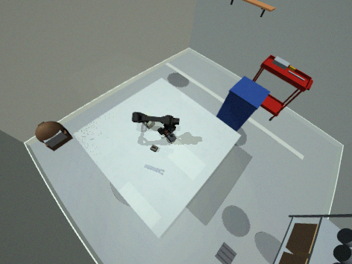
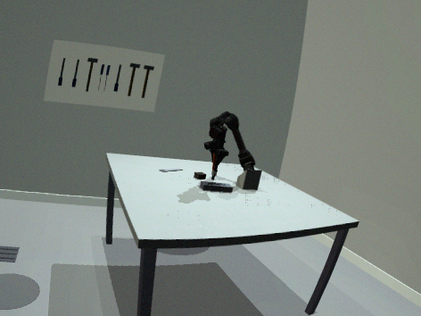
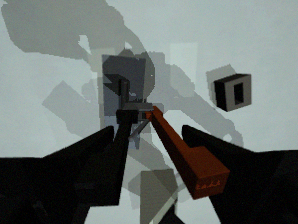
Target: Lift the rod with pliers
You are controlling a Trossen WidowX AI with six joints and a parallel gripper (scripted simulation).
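With my black pincer [image 1: 168, 130] [image 2: 217, 153] [image 3: 148, 129] I am holding the locking pliers with one orange-red handle and one black handle [image 1: 166, 133] [image 2: 216, 167] [image 3: 170, 142]; my fingers are standing rather wide, one outside each handle. The pliers are hanging nose down, near the dark grey block with a long slot [image 1: 171, 138] [image 2: 217, 187] [image 3: 111, 75], which I am taking for the channel. The rod should be lying in that slot, but I am not managing to tell it from the shadow.

I am expecting the pliers to be stiff and moderately heavy, with a pivot that is giving only when both handles are being squeezed. Smooth handles may be slipping, so I am preferring to hold both on their outer sides, evenly, far enough from the pivot for good leverage. The rod I am judging hard and not fragile, perhaps slippery; the pliers should be taking it near its middle.

In look, the handles are spreading like a V towards me, long, straight and square-edged, the orange-red one ending in a thick block. At the pivot they are meeting in small grey parts. The small brown-grey block with a rectangular hole [image 1: 154, 148] [image 2: 200, 176] [image 3: 239, 93], probably the holster, is standing apart, without the pliers.
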